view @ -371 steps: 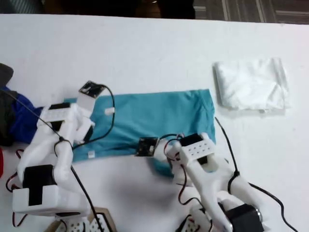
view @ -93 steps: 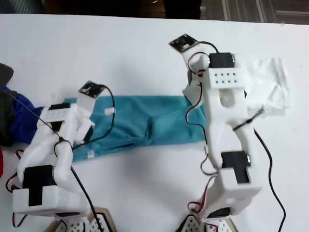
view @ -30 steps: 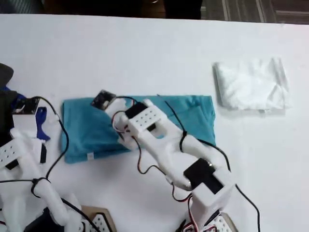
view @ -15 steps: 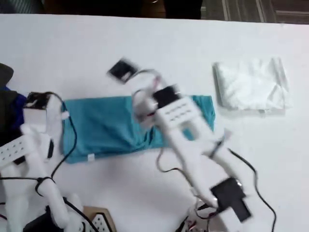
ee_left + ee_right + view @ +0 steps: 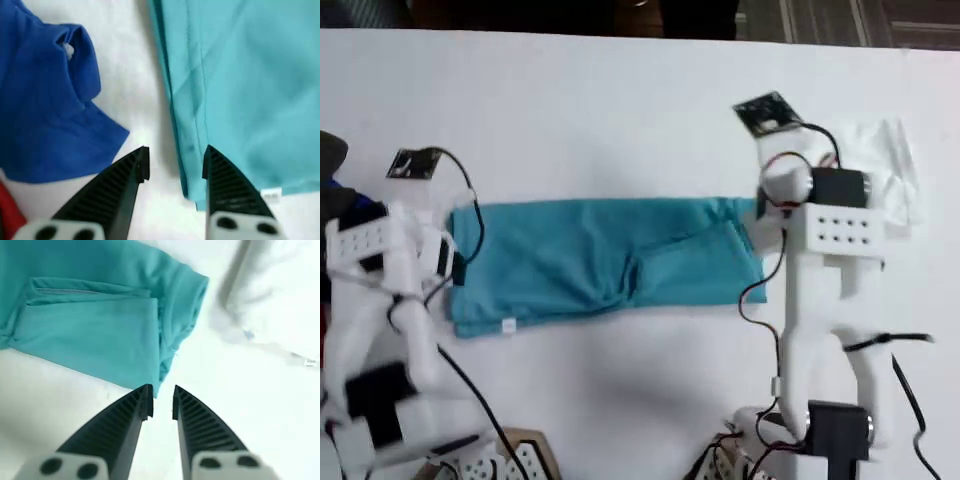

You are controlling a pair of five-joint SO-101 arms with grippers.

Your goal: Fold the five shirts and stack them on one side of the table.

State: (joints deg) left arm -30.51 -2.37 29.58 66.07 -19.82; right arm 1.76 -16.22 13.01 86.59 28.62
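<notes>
A teal shirt (image 5: 600, 262), folded into a long strip, lies across the middle of the table. My left gripper (image 5: 175, 160) hovers open just off the strip's left end, over bare table between the teal shirt (image 5: 240, 90) and a crumpled blue shirt (image 5: 45, 100). In the high view my left gripper (image 5: 448, 265) sits at that end. My right gripper (image 5: 161, 396) stands narrowly open with nothing in it, just past the right end of the teal shirt (image 5: 90, 320). A folded white shirt (image 5: 892, 165) lies at the back right, partly behind the right arm.
The blue shirt (image 5: 350, 212) and dark cloth pile up at the table's left edge. A bit of red (image 5: 7, 217) shows beside the blue shirt. Bare white table (image 5: 600, 110) stretches behind the teal strip and in front of it.
The right arm has swung from the middle of the teal shirt to its right end. The left arm has come in to the shirt's left end. The strip is still about as long as before.
</notes>
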